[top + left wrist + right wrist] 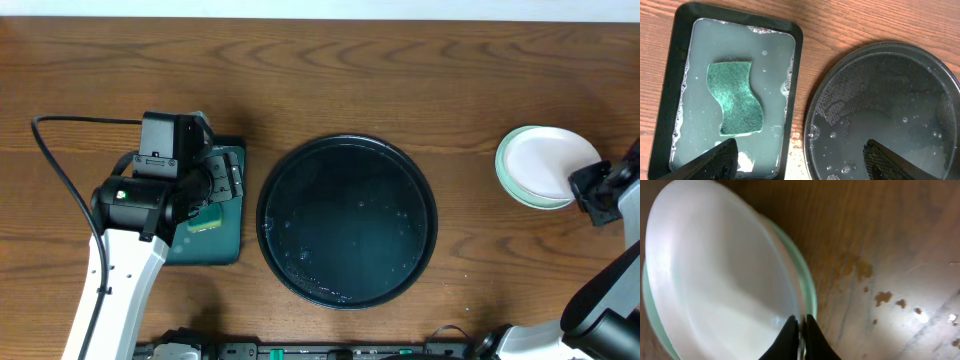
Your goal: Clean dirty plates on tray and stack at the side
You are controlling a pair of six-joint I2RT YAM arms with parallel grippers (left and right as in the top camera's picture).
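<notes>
The round black tray [347,220] sits mid-table, wet with droplets and holding no plates; it also shows in the left wrist view [890,100]. The plates are stacked at the right on the wood: a white plate [545,162] on top of mint-green ones [512,183]. My right gripper [592,195] is shut on the rim of the white plate [715,280], which rests on the green plate rim [807,287]. My left gripper [800,160] is open and empty, above the gap between the green tray and the black tray.
A rectangular dark green tray [665,100] with soapy water holds a green sponge [735,97]; it lies left of the black tray [215,250]. Wet spots mark the wood by the plate stack [885,297].
</notes>
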